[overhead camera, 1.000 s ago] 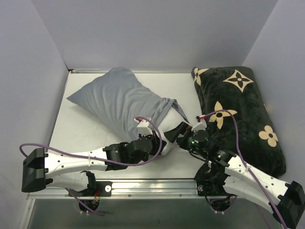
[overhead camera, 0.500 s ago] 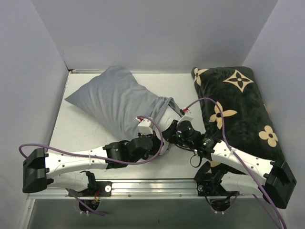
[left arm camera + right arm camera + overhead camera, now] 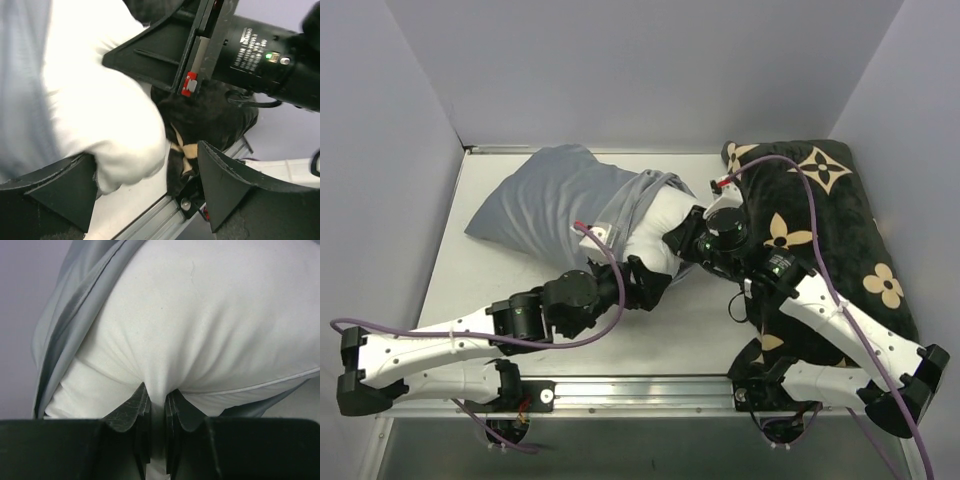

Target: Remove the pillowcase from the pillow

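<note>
The grey-blue pillowcase [image 3: 540,200] lies on the left of the table, its open mouth bunched back around the white pillow [image 3: 655,222], whose end sticks out. My right gripper [image 3: 678,238] is shut on a pinched fold of the pillow [image 3: 200,315], with the pillowcase [image 3: 65,330] hem beside it in the right wrist view. My left gripper [image 3: 653,285] is open just in front of the pillow. In the left wrist view its fingers [image 3: 225,185] stand wide apart, and the pillow's corner [image 3: 100,100] bulges beside the left one, not gripped.
A black cushion with tan flower motifs [image 3: 820,230] lies along the right wall, partly under the right arm. Grey walls close in the white table [image 3: 490,290] at left, back and right. A metal rail [image 3: 640,385] runs along the near edge.
The right gripper shut on the pillow's end and lifted it, baring more white. The left gripper opened, let go and rose.
</note>
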Controlling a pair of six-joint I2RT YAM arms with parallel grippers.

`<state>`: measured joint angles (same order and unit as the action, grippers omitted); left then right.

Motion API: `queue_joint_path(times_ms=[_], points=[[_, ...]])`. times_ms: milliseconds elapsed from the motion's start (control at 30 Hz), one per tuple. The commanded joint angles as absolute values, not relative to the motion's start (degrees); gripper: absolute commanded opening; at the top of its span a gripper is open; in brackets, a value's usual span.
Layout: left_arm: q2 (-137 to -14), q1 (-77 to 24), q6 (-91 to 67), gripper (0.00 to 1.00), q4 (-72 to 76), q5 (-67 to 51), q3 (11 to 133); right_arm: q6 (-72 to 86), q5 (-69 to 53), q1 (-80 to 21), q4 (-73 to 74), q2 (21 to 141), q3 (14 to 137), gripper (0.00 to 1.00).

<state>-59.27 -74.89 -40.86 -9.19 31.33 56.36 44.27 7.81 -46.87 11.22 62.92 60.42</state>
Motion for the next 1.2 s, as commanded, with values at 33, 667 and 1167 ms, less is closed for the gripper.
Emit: queue_joint_path(times_ms=[33, 667, 1167], points=[[-52.39, -74.88, -34.38, 0.82, -8.09, 36.21, 57.83, 42.98, 3.09, -42.11, 10.2, 64.24, 66.7, 0.0], [-49.31, -73.22, -35.24, 0.83, -14.94, 56.25, 55.2, 37.79, 2.02, -39.55, 19.6, 74.71, 93.42, 0.0], [-44.9, -46.35, -32.96, 0.87, -11.34, 26.48, 51.41, 36.83, 2.11, -38.67, 22.94, 74.88, 98.52, 0.0]])
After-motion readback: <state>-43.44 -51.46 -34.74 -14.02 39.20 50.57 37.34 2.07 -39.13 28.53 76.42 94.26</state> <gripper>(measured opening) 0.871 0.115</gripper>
